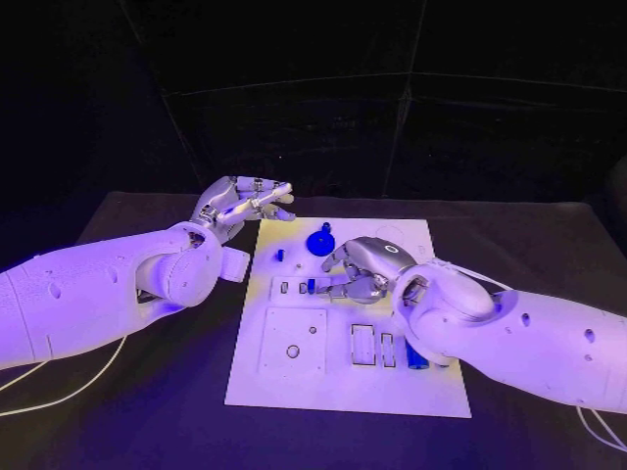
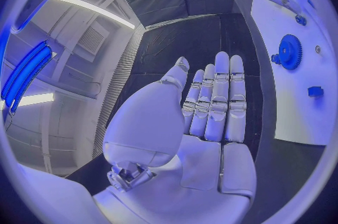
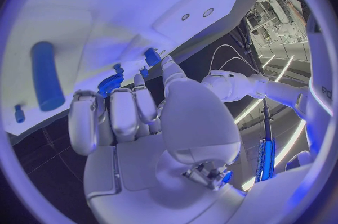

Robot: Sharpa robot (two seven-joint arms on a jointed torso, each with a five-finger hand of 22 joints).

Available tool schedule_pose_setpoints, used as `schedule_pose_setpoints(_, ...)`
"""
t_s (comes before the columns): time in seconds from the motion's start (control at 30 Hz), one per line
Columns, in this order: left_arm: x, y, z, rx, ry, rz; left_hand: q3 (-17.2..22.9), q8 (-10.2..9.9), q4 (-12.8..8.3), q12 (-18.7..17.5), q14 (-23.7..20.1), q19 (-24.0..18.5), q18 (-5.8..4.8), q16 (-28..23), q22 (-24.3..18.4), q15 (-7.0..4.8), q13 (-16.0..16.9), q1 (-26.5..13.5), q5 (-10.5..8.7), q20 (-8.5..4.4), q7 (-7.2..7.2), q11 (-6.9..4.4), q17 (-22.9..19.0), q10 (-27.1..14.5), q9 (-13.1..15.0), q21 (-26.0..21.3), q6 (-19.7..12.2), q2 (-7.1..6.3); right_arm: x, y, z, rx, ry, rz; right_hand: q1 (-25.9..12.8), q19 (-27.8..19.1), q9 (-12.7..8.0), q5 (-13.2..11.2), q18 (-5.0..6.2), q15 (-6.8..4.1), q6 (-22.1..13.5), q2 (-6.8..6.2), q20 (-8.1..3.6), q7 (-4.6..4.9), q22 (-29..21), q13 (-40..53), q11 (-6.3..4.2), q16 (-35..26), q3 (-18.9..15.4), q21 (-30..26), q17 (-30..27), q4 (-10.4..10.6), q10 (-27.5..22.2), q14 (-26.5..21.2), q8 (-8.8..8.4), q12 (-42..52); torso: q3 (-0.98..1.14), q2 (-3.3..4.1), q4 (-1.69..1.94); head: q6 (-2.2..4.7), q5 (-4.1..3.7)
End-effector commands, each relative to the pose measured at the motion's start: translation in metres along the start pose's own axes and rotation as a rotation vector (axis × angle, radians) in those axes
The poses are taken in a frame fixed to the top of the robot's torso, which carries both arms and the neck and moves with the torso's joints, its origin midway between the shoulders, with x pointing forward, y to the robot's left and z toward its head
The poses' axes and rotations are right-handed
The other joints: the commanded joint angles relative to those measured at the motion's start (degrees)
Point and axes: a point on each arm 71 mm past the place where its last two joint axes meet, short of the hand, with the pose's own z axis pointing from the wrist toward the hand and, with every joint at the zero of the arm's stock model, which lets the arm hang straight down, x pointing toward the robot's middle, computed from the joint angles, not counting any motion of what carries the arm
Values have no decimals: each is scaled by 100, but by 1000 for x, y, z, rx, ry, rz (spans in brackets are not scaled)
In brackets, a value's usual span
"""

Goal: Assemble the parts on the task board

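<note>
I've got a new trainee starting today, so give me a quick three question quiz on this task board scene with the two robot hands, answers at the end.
1. True or false: the left hand is holding a blue part.
2. Which hand is over the task board? A) the left hand B) the right hand C) neither
3. Fill in: the round blue gear stands near the board's ____ edge, far or near, seen from the robot.

Key:
1. False. The left wrist view shows its fingers straight with nothing in the palm, and it hovers beside the board's far left corner.
2. B.
3. Far.
</note>
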Motion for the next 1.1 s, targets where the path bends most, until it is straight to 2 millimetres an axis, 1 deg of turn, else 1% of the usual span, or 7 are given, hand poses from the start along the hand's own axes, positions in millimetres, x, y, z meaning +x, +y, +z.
schedule_pose_setpoints(0.03,3,5,-2,-93,82,112,-114,88,86,217,621,424,53,406,128,-199,110,-197,-17,-180,-156,-191,279,475,46,276,215,-52,-15,2,-14,-153,-23,117,214,-189,8,40,58,39,-55,73,4,1,136,-92,3,-143,-62,-124,-226,-38,-114,-50,2,-112,-9,-12,-1,28,9)
schedule_pose_setpoints(0.13,3,11,-5,-182,119,212,-90,142,97,398,1199,962,42,1374,347,-422,242,-161,-12,-438,-299,-371,1058,797,78,706,360,-6,-28,-8,-26,-153,14,225,723,-461,41,16,142,7,66,193,-16,-36,-217,-473,-40,-343,56,-316,-546,-295,-422,-126,94,-496,1,-23,-5,35,17)
schedule_pose_setpoints(0.3,4,20,-8,-358,211,426,161,292,3,949,1388,1630,-18,5941,965,-632,730,-54,-7,-679,-478,-562,5281,1126,165,1645,457,-11,-56,-31,-41,-84,25,424,1002,-1138,53,-76,343,-39,187,371,-73,-75,-1185,-1426,-94,-1237,63,-928,-1817,-427,-975,-434,223,-1467,26,-88,-32,32,31)
schedule_pose_setpoints(0.4,8,22,-8,-473,289,588,-44,461,344,1597,1432,1970,-251,7023,2931,-649,1298,-567,-17,-748,-509,-604,6425,1178,282,3316,458,-38,-77,-50,-47,-32,-7,532,1074,-2386,42,-103,691,-37,228,442,-74,-70,-3024,-2831,-91,-2509,49,-2252,-3098,-425,-1796,-891,266,-2993,41,-140,-34,18,36)
schedule_pose_setpoints(0.47,10,21,-7,-517,319,667,-257,636,549,2349,1467,2089,-391,7385,3927,-732,1980,-804,-3,-744,-567,-649,6831,1137,408,4155,433,-63,-85,-58,-49,-16,-24,568,1133,-2818,40,-100,795,-23,273,469,-61,-75,-3720,-3130,-90,-2873,71,-2854,-3238,-427,-1854,-979,284,-3380,48,-172,-39,3,36)
schedule_pose_setpoints(0.63,17,17,2,-595,353,879,-811,1414,1038,5591,1518,2119,-551,7660,5671,-749,5261,-953,-31,-814,-692,-710,7157,943,1043,5557,208,52,-100,-78,-51,0,-65,617,1354,-2917,24,-267,772,41,495,530,-6,-71,-4261,-4370,-69,-3803,264,-3708,-3334,-447,-1540,-1205,291,-4787,66,-230,-33,-31,52)
schedule_pose_setpoints(1.1,45,14,25,-690,369,1153,-1409,2428,1302,6473,1518,2280,-710,7660,6782,-794,6222,-1298,-78,-838,-754,-796,7157,1036,2101,6299,-259,225,-109,-91,-48,-2,-98,631,1214,-2777,-2,-185,785,223,677,313,187,10,-4992,-6322,49,-5808,607,-4831,-3875,-344,-706,-1040,47,-6563,81,-263,-38,-72,72)
